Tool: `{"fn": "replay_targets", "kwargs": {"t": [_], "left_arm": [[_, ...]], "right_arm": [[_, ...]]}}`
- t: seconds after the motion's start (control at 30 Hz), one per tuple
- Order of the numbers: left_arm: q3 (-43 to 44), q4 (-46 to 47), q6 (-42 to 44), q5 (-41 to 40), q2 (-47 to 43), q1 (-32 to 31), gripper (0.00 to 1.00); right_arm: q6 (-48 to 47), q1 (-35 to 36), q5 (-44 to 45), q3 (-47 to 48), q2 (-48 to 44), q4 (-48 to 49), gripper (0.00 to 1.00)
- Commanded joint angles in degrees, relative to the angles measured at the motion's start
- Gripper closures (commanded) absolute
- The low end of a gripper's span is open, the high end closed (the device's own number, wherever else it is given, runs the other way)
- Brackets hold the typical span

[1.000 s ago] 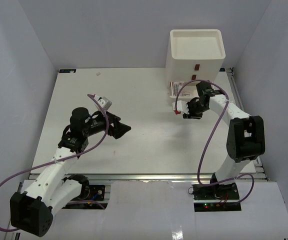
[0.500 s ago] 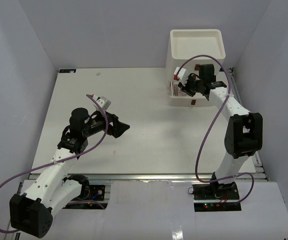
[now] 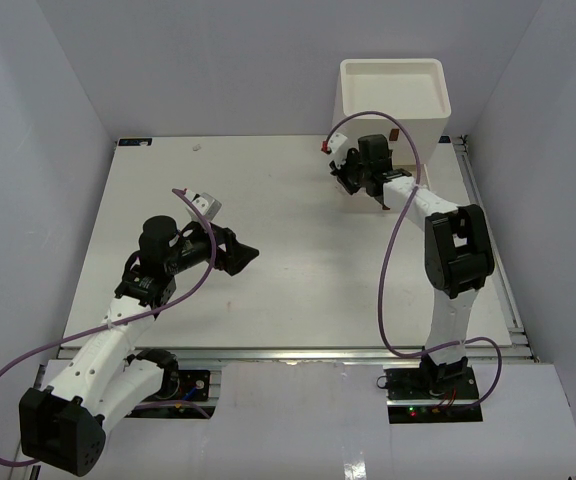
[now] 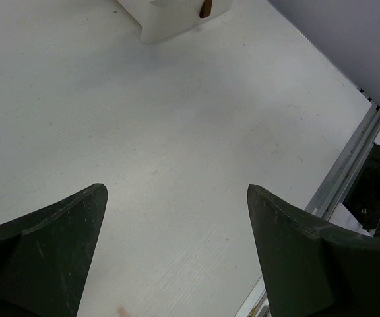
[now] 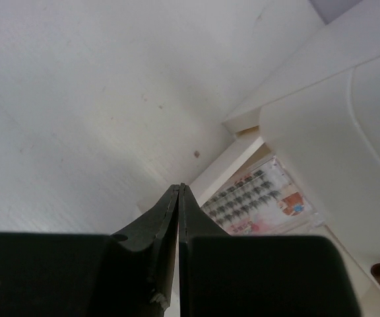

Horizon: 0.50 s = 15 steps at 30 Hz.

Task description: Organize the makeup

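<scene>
A flat white packet (image 5: 256, 198) with rows of dark lashes and reddish marks lies in the open bottom drawer (image 5: 233, 165) of the white drawer unit (image 3: 393, 110). My right gripper (image 3: 344, 176) is at the left front corner of that drawer. In the right wrist view it (image 5: 179, 188) is shut, jaws pressed together, nothing showing between them, just above the drawer's edge. My left gripper (image 3: 240, 256) is open and empty over bare table, also in the left wrist view (image 4: 177, 190). The sponges and the bottle are out of view.
The drawer unit stands at the back right of the white table (image 3: 268, 220) and shows in the left wrist view (image 4: 170, 16) with a brown handle (image 4: 205, 8). Grey walls enclose the table. A metal rail (image 4: 348, 165) runs along the table's edge.
My right gripper has moved from the table in front of the drawer unit back and left to the open drawer's left corner. The left arm has barely moved.
</scene>
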Motion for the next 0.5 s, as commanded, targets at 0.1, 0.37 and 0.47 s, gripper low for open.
{"fn": "replay_targets", "kwargs": {"t": [0.1,0.37,0.47], "left_arm": [[0.38,-0.31,0.54,-0.13,-0.26,0.09,0.02],[0.38,-0.36,0.57,0.01,-0.14,0.09,0.02],[0.47,-0.34,0.57,0.16,-0.14,0.09,0.02]], "right_arm": [[3.76,3.68,21.28,-0.9,1.93,17.7,0.92],[-0.19,4.13,29.76,-3.36,3.02,22.84,0.92],[-0.32,3.73,30.3,-4.0,2.82,22.42,0.92]]}}
